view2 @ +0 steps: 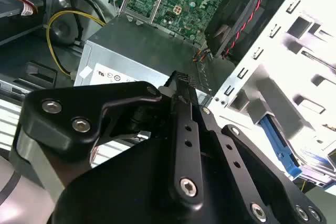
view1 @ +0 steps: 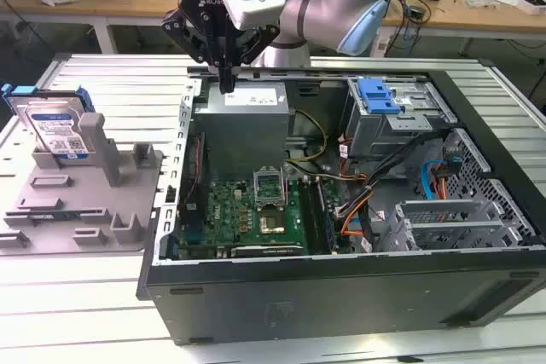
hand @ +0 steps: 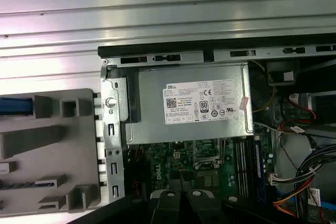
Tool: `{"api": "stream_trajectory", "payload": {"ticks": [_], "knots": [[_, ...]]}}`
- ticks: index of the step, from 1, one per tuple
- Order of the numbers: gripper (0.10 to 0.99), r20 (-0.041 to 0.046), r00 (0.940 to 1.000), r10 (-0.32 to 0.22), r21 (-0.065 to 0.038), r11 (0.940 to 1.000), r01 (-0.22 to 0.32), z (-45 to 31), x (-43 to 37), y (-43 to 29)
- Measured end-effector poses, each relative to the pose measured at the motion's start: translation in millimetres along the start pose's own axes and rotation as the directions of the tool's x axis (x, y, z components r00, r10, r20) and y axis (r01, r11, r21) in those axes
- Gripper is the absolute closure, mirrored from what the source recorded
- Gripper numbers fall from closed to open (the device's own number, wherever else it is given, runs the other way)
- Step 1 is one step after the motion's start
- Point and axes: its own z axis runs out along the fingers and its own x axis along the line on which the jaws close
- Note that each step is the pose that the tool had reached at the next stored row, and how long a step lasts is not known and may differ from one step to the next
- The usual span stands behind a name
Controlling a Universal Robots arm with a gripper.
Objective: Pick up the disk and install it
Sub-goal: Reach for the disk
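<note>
The hand (view1: 227, 84) hung above the far edge of the open computer case (view1: 341, 283), over the corner nearest the exterior view's left. Its fingers pointed straight down and were pressed together at the tips, pinching nothing. In the second wrist view the hand (view2: 182, 80) showed a knurled fingertip closed over the grey power supply (view2: 131, 56), clear of its top.

The disk (view1: 55, 130) stood on edge in a grey moulded holder (view1: 85, 202) at the exterior view's left, well apart from the hand. Its white-and-blue label faced the camera and its blue carrier bracket framed it at the top and sides. The holder lay on the ribbed metal tabletop (view1: 102, 74), just beside the case's side wall.

Inside the case, the power supply (view1: 247, 125) sat directly below the hand, with the green motherboard (view1: 247, 210) next to it on the side towards the camera. The first wrist view looked down on the power supply (hand: 189, 103) with its white label. The metal drive bay (view1: 397, 121) stood in the case towards the exterior view's right, with a blue latch (view1: 378, 95) lying on top of it. The arm (view1: 333, 14) reached in from behind the case.
</note>
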Motion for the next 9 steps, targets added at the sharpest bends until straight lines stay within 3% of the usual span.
{"api": "stream_trajectory", "payload": {"ticks": [9], "knots": [[0.98,0.0,1.0,0.0,0.0,1.0,0.0,0.0,0.0,0.0]]}}
